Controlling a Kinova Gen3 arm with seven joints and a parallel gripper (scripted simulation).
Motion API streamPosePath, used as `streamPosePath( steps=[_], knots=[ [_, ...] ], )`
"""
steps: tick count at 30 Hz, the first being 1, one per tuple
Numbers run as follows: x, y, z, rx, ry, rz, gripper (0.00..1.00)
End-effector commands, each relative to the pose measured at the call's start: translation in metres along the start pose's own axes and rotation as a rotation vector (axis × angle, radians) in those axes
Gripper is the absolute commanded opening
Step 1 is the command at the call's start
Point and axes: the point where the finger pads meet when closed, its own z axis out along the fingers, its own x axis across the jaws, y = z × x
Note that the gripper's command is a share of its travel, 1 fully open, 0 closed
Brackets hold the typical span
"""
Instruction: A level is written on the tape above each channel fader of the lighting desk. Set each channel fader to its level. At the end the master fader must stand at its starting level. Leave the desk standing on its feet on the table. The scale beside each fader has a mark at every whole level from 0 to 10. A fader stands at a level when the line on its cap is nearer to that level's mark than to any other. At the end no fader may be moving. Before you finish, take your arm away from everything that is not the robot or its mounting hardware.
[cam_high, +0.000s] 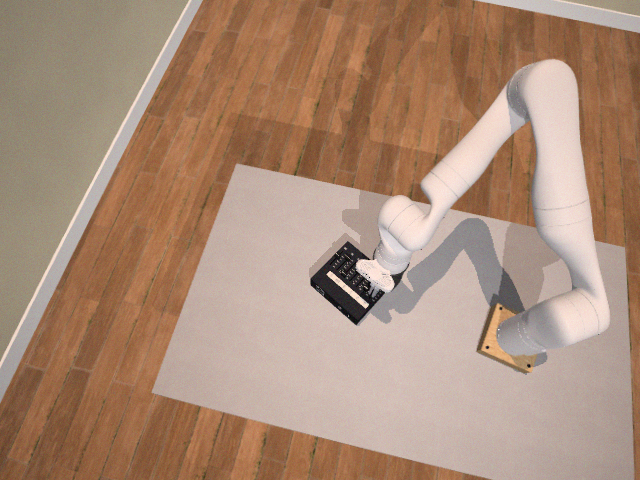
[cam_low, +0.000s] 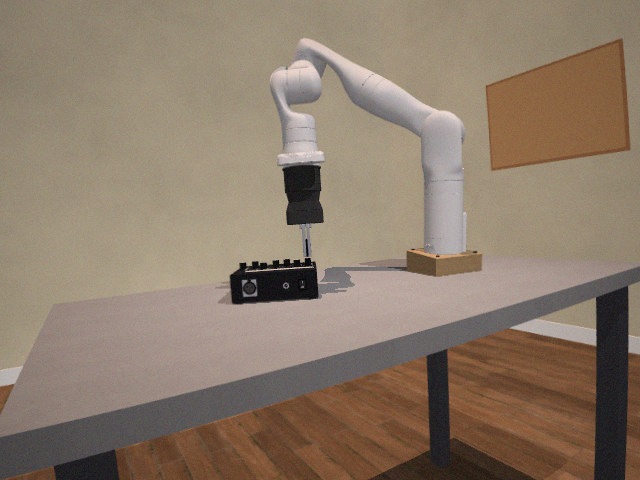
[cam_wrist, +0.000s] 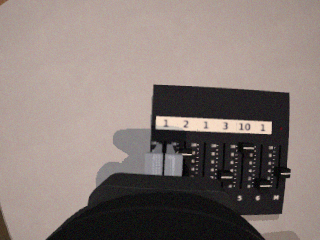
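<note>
1. Lighting desk (cam_high: 336, 298) (cam_low: 273, 291) (cam_wrist: 220, 105) on table (cam_high: 248, 361) (cam_low: 310, 341), upright, well apart from arm's wooden base block (cam_high: 488, 338) (cam_low: 447, 267).
2. Gripper (cam_low: 307, 255) (cam_wrist: 164, 154) pointing down over the desk's channel 1 end, fingers fully closed, nothing held. Fingertip contact with a cap: can't tell.
3. Tape (cam_high: 347, 290) (cam_wrist: 213, 125) reads 1, 2, 1, 3, 10, 1.
4. Channel 5 fader (cam_wrist: 246, 148) near the 10 end of its scale.
5. Channel 6 fader (cam_wrist: 264, 185) near the low end; channel 4 fader (cam_wrist: 226, 175) in the lower part.
6. Channel 2 fader (cam_wrist: 185, 153) high, beside fingers.
7. Master fader (cam_wrist: 285, 173) below mid-scale.
8. Channel 1 and 3 caps hidden or unclear.
</note>
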Motion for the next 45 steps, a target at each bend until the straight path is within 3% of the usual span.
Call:
streamPosePath(
  steps=[1, 45],
  knots=[
    [0.000, 0.000, 0.000, 0.000, 0.001, 0.000, 0.00],
    [0.000, 0.000, 0.011, 0.000, 0.001, 0.000, 0.00]
  ],
)
